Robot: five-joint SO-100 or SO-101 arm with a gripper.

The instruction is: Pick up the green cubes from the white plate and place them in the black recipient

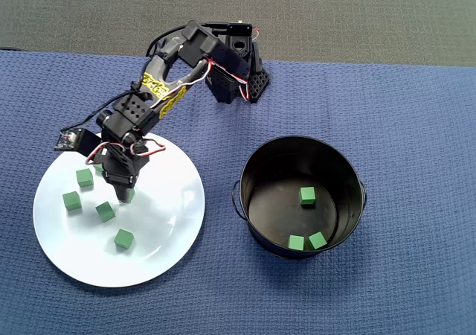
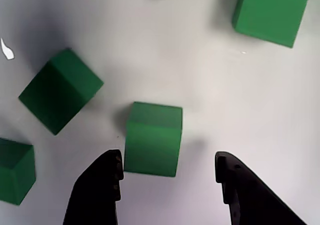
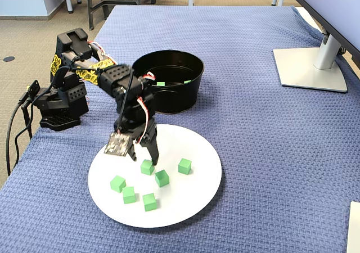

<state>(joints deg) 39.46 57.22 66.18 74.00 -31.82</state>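
While three green cubes (image 1: 308, 196) lie in the black recipient (image 1: 253, 173), the gripper (image 2: 167, 167) hangs spread over the white plate (image 3: 197, 146), its target cube (image 2: 152, 138) nearer the left finger. Next, I judge, it must centre, descend and pinch.

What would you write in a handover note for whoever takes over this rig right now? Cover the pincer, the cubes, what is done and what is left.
Pincer: open, low over the white plate, with one green cube at its fingertips, not gripped.
Done: three cubes lie in the black pot.
Left: six cubes on the plate, counting the one at the pincer.
Likely next: close on that cube, lift it and carry it to the pot.
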